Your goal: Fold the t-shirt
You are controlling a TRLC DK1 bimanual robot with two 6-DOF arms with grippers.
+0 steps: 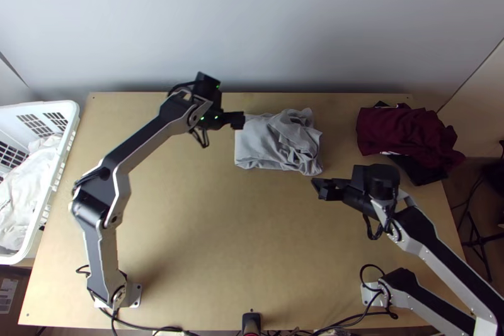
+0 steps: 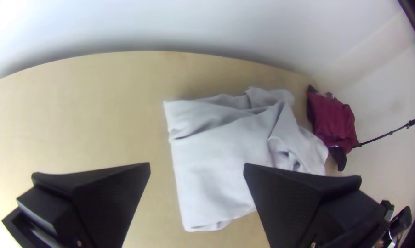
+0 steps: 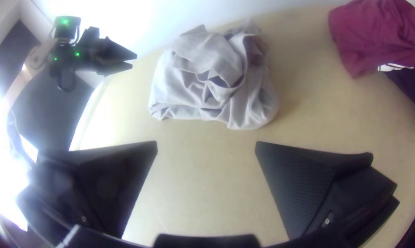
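Note:
The light grey t-shirt [image 1: 271, 142] lies as a compact bundle near the table's back edge, flatter on its left half and bunched on its right. My left gripper [image 1: 238, 120] is at the bundle's left edge in the top view; in the left wrist view the gripper [image 2: 196, 166] stands open, fingers wide apart. My right gripper [image 1: 321, 188] is just in front of the bundle's right front corner. In the right wrist view this gripper [image 3: 206, 144] is open over bare wood, with the bunched shirt [image 3: 212, 78] beyond it.
Dark red cloth [image 1: 397, 129] lies on a black item [image 1: 419, 171] at the table's back right. A white basket [image 1: 74, 123] with pale cloth inside stands at the left edge. Bare wood [image 1: 233, 241] stretches between the arms' bases.

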